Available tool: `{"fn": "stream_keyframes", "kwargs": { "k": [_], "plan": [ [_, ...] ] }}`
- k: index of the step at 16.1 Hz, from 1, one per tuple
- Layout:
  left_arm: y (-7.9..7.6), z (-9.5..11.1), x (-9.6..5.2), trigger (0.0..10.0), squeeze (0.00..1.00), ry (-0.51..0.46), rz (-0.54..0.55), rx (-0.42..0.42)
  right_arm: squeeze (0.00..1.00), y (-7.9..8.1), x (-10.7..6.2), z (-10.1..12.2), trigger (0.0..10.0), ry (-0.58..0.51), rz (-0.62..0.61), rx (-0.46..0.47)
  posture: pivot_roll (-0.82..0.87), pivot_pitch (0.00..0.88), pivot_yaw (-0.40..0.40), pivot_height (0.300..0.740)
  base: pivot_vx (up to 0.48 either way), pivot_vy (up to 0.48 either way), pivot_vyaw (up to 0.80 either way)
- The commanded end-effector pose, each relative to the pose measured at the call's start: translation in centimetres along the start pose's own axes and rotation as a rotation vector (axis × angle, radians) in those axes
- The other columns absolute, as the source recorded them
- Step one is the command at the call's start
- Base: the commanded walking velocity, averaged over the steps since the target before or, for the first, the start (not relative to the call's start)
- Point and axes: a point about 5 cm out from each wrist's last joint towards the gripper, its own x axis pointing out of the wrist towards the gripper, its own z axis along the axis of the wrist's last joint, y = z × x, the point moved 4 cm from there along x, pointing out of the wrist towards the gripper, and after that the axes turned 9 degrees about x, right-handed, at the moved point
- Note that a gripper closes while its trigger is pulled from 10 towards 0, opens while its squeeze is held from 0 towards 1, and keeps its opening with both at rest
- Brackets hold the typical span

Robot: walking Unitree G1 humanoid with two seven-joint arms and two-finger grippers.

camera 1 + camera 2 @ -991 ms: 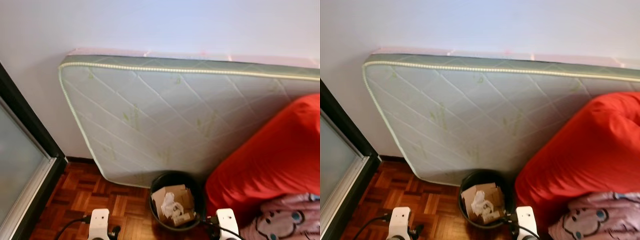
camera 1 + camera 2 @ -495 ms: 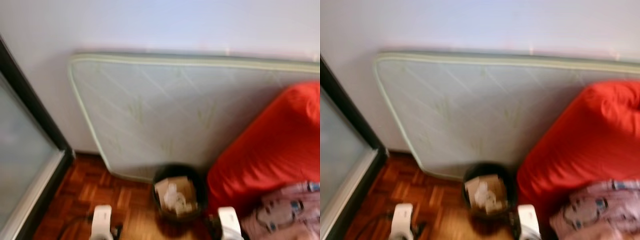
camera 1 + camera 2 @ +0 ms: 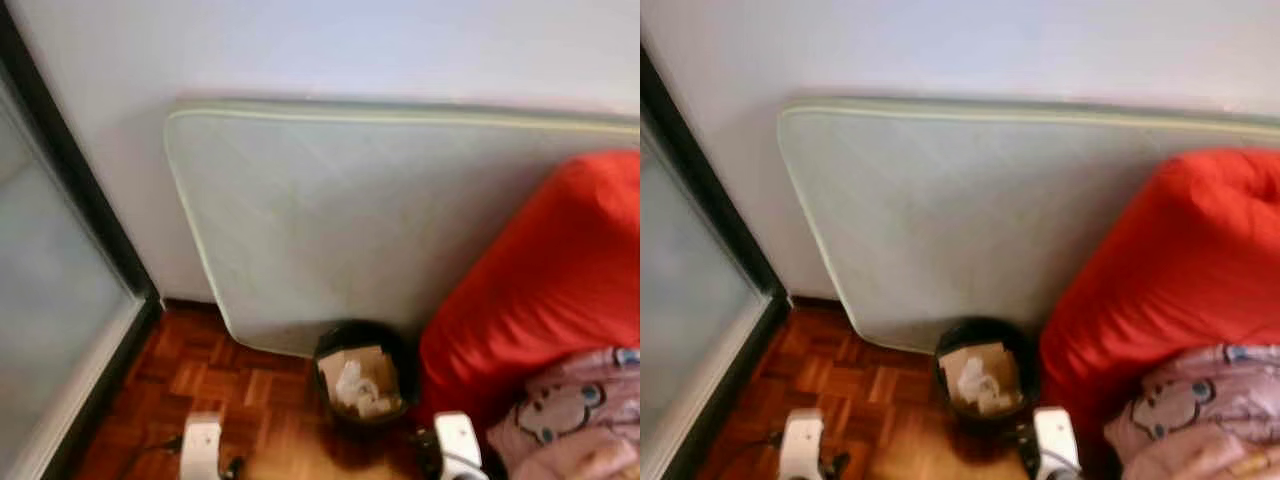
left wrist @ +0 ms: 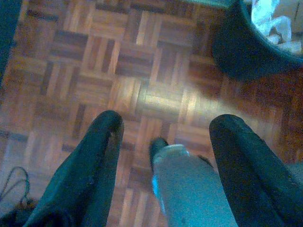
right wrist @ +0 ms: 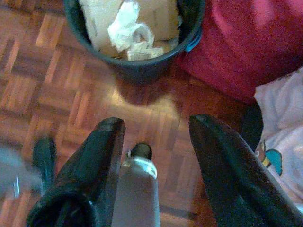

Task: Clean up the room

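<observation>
- nothing is held: the left tool (image 4: 163,137) hangs low over the parquet floor (image 4: 71,71) with its fingers spread apart and empty, and the right tool (image 5: 154,137) is likewise spread and empty above the floor.
- the bin (image 3: 362,385), black and already filled with cardboard and crumpled paper, stands on the floor at the foot of the mattress (image 3: 350,220), which leans against the wall.
- from the right tool, the bin is seen near, at about 12 o'clock along the fingers; from the left tool it lies further off, at about 1 o'clock.
- the red bag (image 3: 540,280) presses just beside the bin at its 3 o'clock, with a pink printed cloth (image 3: 575,410) lying at the bag's lower edge.
- risk, as judged: the head views are blurred, so distances may be misread, and the bin could be knocked over by a foot or a low tool, spilling its paper.
- risk, as judged: the mattress could be nudged and slide down the wall if the bin is pushed into it.
- risk, as judged: the pink cloth could be snagged by the right tool, being close beside it.
- a glass door (image 3: 50,300) with a dark frame stands at 9 o'clock.
</observation>
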Motion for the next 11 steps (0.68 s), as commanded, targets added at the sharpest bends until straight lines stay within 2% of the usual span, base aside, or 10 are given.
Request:
{"fn": "stream_keyframes", "kwargs": {
  "k": [1, 3, 11],
  "plan": [
    [0.43, 0.2, 0.05, 10.0, 0.0, -0.002, 0.005, 0.019, 0.0, 0.28, -0.06, -0.69, 10.0, 0.022, 0.006, 0.011, -0.07, 0.017, -0.033, 0.738, -0.259, 0.0, 0.0],
    [0.51, 0.08, 0.02, 10.0, 0.0, 0.003, 0.005, 0.019, 0.0, 0.29, -0.06, -0.69, 10.0, 0.021, 0.006, 0.012, -0.07, 0.017, -0.033, 0.738, -0.259, 0.0, 0.0],
    [0.68, -0.11, 0.01, 10.0, 0.0, 0.015, 0.005, 0.021, 0.0, 0.29, -0.07, -0.85, 10.0, 0.03, 0.005, 0.02, -0.07, 0.017, -0.033, 0.738, 0.0, 0.0, 0.0]
  ]
}}
